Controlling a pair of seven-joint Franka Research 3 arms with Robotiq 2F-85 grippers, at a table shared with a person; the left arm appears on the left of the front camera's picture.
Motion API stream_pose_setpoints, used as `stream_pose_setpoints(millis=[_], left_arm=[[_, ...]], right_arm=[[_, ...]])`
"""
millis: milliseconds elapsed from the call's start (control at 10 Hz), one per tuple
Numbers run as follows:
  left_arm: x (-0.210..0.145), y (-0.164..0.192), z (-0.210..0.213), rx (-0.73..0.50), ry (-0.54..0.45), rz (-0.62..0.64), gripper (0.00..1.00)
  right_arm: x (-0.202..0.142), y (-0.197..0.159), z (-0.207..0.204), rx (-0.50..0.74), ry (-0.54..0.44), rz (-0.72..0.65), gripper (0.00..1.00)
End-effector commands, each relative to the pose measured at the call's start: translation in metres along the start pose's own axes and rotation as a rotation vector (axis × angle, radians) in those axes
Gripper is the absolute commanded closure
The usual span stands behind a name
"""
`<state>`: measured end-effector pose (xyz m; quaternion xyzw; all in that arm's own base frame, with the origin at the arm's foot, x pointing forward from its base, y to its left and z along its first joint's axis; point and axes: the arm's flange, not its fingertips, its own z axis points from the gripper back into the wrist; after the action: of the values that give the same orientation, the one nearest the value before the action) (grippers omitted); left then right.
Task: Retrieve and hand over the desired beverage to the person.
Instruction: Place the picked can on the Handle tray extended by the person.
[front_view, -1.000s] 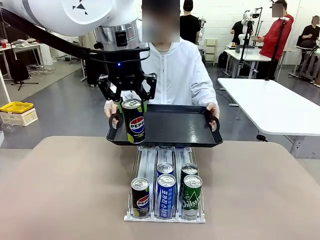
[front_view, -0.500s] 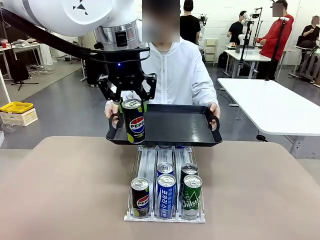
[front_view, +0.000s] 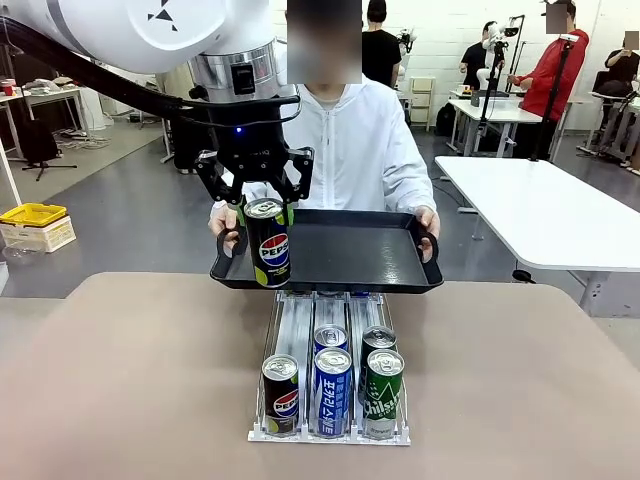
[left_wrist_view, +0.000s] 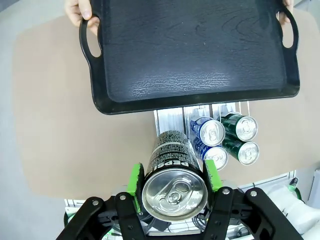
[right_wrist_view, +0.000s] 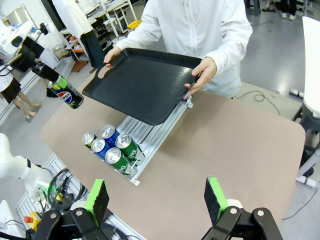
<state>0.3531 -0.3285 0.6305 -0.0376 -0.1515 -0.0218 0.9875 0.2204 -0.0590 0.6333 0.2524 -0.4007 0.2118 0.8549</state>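
My left gripper (front_view: 264, 212) is shut on a black Pepsi can (front_view: 269, 246), held upright in the air above the table. In the left wrist view the can (left_wrist_view: 173, 165) sits between the green pads (left_wrist_view: 135, 178), its top facing the camera. The person (front_view: 355, 140) in a white jacket holds a black tray (front_view: 345, 255) by both handles at the table's far side. The can hangs just on my side of the tray's near left corner (left_wrist_view: 107, 102), not over it. My right gripper (right_wrist_view: 156, 194) is open with nothing in it, high above the table.
A clear can rack (front_view: 330, 375) stands mid-table under the tray's near edge, with a Pepsi can (front_view: 281, 395), two blue cans (front_view: 332, 388) and two green cans (front_view: 383, 392) in its lanes. Bare brown tabletop (front_view: 130, 370) lies on both sides. A white table (front_view: 545, 215) stands far right.
The person's tray has drifted slightly left and down. My left gripper and the can have stayed in place.
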Motion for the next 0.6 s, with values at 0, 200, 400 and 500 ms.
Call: stream_pose_setpoints(millis=[0, 200, 400, 500], left_arm=[[0.036, 0.005, 0.004, -0.032, 0.006, 0.004, 0.41], [0.085, 0.014, -0.014, 0.116, -0.053, 0.033, 0.41], [0.132, 0.032, -0.037, 0.130, -0.044, 0.047, 0.41], [0.145, 0.035, -0.047, 0.119, -0.043, 0.050, 0.41]], right_arm=[[0.000, -0.001, -0.001, 0.028, -0.005, 0.008, 0.00], [0.000, -0.001, -0.001, 0.028, -0.005, 0.008, 0.00], [0.000, -0.001, -0.001, 0.028, -0.005, 0.008, 0.00], [0.000, -0.001, -0.001, 0.028, -0.005, 0.008, 0.00]])
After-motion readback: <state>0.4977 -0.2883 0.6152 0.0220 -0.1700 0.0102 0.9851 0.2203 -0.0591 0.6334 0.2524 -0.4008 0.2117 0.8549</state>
